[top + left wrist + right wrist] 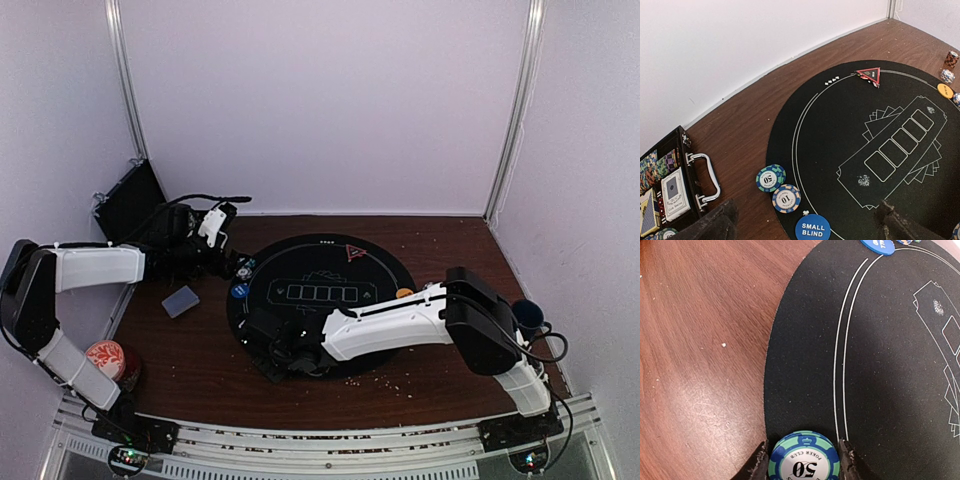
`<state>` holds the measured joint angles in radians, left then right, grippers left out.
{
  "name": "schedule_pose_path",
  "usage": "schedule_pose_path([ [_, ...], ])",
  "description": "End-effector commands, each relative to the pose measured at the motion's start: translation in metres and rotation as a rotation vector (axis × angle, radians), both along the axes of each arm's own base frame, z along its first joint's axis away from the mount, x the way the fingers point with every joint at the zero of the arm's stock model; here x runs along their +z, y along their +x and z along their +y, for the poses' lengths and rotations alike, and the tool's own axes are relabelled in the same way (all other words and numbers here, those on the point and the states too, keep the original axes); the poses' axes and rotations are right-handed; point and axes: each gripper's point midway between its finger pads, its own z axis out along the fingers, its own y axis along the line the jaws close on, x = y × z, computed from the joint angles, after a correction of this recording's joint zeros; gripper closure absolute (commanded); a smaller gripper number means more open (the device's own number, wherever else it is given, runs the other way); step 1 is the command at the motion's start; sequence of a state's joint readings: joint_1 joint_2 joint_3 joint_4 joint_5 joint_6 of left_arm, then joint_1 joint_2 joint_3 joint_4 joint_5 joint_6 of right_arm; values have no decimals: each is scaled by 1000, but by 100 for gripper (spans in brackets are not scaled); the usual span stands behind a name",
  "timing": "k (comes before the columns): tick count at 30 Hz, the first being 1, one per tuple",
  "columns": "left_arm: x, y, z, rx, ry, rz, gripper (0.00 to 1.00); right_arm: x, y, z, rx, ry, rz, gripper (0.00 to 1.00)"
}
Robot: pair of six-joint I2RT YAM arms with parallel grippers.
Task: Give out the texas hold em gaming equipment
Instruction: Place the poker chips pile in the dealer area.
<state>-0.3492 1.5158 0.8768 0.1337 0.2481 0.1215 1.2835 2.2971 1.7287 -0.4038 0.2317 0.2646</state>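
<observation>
A round black poker mat (330,262) lies mid-table. My right gripper (804,454) is shut on a blue-and-green "50" chip (804,466), held flat over the mat's near-left edge (790,365). In the top view it (278,352) is at the mat's front rim. My left gripper (806,207) is open and empty above a teal "50" chip (770,178), a "10" chip (786,198) and the blue SMALL BLIND button (812,228). A red triangle marker (870,75) lies at the mat's far edge. The orange button (945,90) and small chip stacks (949,67) lie at its right.
An open black case (700,175) with cards and chips stands at the back left. A grey-blue card deck (180,300) lies left of the mat. A red-topped can (108,360) stands front left, and a dark blue mug (527,315) at the right.
</observation>
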Motion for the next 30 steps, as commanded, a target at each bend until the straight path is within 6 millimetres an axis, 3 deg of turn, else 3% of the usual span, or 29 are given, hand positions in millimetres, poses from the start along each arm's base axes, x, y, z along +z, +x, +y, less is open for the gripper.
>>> schedule_pose_path([
  [1,8,5,0,-2,-25,-31,2,-12,-1,-7,-3,-37,-7,58],
  [9,7,4,0,-4,-25,-27,2,-14,-2,-9,-4,-45,-5,57],
  [14,6,5,-1,-5,-24,-25,2,-12,-1,-10,-8,-46,-12,50],
  [30,7,4,-1,-7,-25,-28,2,4,3,-17,-34,-25,-2,2],
])
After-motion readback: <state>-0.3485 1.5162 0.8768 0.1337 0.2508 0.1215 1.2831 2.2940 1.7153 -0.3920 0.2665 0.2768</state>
